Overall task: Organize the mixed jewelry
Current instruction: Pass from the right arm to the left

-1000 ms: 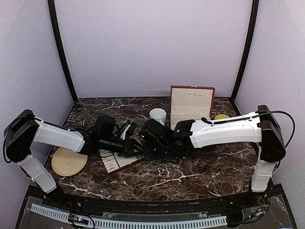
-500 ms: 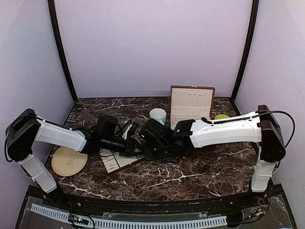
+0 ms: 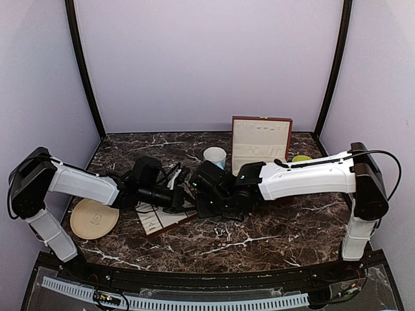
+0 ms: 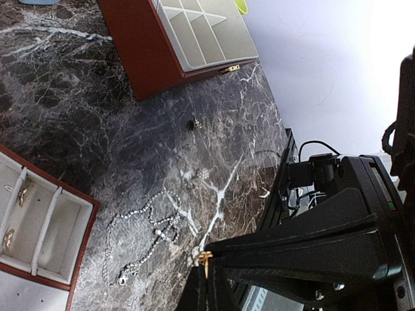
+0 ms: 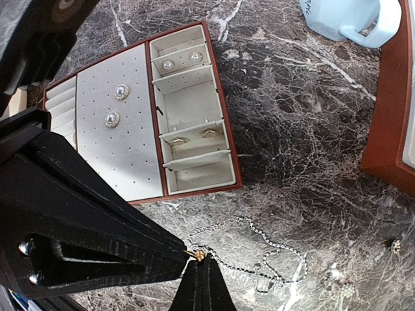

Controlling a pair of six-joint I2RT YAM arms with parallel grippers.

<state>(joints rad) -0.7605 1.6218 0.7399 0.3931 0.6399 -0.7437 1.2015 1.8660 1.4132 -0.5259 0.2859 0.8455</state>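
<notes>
Left claw (image 4: 206, 267) and right claw (image 5: 200, 264) are both closed, apparently pinching one tiny gold piece (image 5: 198, 254) beside the tray (image 5: 136, 162). Featherlight, hard, slippery. Take it by the fingertips only.

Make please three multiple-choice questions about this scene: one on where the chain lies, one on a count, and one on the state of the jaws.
1. Where does the fine chain lie?
A) on the table, beside the tray
B) inside the tray
C) draped over an arm

2. How many pearl studs lie in the tray?
A) one
B) two
C) four

3. How do the jaws of the left gripper and the right gripper stand?
A) both wide open
B) only one shut
C) both shut, meeting on one small gold piece

Answers:
1 A, the chain rests on bare marble outside the rim.
2 C, two pearls sit side by side in one compartment and two on the flat panel.
3 C, both tips pinch together at the gold piece.
</notes>
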